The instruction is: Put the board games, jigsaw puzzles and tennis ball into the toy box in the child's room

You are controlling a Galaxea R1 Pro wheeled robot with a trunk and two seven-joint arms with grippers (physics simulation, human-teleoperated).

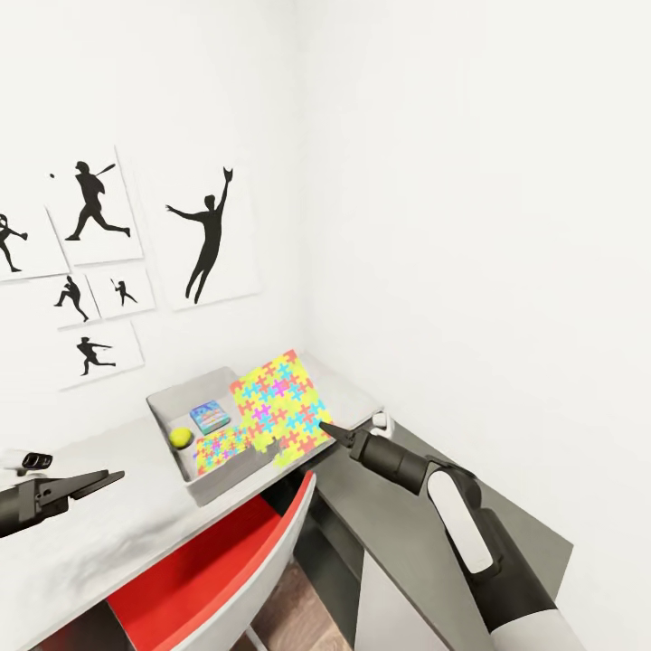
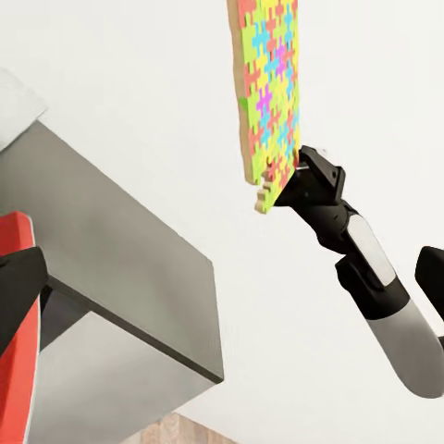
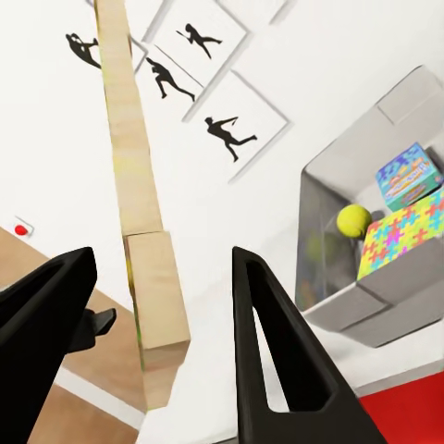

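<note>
On the light grey table [image 1: 90,533] stands the toy box [image 1: 212,384]. Inside it lie a blue board game [image 1: 208,418], the tennis ball [image 1: 181,438] and one jigsaw puzzle [image 1: 226,448]. My right gripper [image 1: 330,432] is shut on the lower corner of a second jigsaw puzzle [image 1: 276,398], which is tilted up over the box's right rim. The right wrist view has that puzzle edge-on [image 3: 148,268] between the fingers, with the box [image 3: 370,310], ball [image 3: 352,220] and game [image 3: 410,174] beyond. My left gripper [image 1: 104,481] hovers open above the table, left of the box.
A red chair [image 1: 208,561] is tucked under the table below the box. The lower dark grey section [image 1: 407,533] runs along the right wall under my right arm, with a small white object [image 1: 380,420] on the far end of the light grey table top. Black baseball silhouette pictures [image 1: 210,235] hang behind.
</note>
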